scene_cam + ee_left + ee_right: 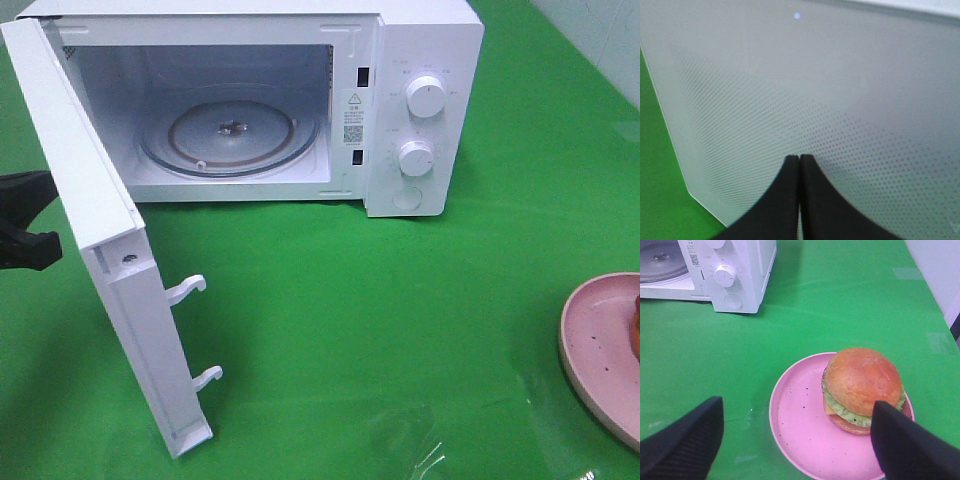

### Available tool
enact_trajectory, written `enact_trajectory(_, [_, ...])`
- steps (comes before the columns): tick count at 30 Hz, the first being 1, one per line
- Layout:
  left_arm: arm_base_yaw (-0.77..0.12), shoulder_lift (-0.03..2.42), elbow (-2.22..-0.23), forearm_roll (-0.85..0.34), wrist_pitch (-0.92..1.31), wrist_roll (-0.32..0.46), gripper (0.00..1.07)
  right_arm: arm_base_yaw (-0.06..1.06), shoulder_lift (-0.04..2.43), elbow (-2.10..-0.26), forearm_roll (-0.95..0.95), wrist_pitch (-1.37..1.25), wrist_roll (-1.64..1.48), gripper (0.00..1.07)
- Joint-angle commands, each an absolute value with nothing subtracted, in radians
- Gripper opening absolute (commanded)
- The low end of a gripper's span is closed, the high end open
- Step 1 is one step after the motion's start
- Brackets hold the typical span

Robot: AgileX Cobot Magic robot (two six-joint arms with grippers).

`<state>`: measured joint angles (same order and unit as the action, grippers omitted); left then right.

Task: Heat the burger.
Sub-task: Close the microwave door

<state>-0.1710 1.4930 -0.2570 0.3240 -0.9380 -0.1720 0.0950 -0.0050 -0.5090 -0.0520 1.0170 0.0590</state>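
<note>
The burger [862, 385], with a golden-brown bun and green lettuce, sits on the right side of a round pink plate [795, 432]. In the high view only a sliver of it [636, 325] shows, on the plate [595, 350] at the right edge. My right gripper [797, 407] is open and empty above the plate, both fingers well above the burger. My left gripper [799, 161] is shut and empty, its tips at the outer face of the open microwave door [790, 90]. It shows as a black shape [25, 245] behind the door.
The white microwave [425, 110] stands at the back with its door [100, 220] swung wide open to the left. Its glass turntable [230, 130] is bare. A green cloth [380, 300] covers the table between microwave and plate.
</note>
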Motion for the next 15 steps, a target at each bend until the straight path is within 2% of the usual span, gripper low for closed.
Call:
enact_trajectory(1, [-0.189,1.510,-0.273,0.304,-0.971,-0.163,0.00,0.090,-0.029,-0.507,-0.054,1.002,0.059,0.76])
enact_trajectory(4, [-0.235,1.553,-0.298,0.284,-0.997,-0.158,0.00,0.090,-0.029,-0.507,-0.054,1.002,0.059,0.76])
enact_trajectory(7, [-0.293,1.595,-0.327,0.222,-0.999,-0.120,0.00,0.090,-0.029,-0.507,-0.054,1.002,0.059,0.76])
enact_trajectory(15, [-0.387,1.672,-0.395,0.140,-0.999,-0.090,0.00,0.090,-0.029,-0.507,-0.054,1.002,0.059,0.76])
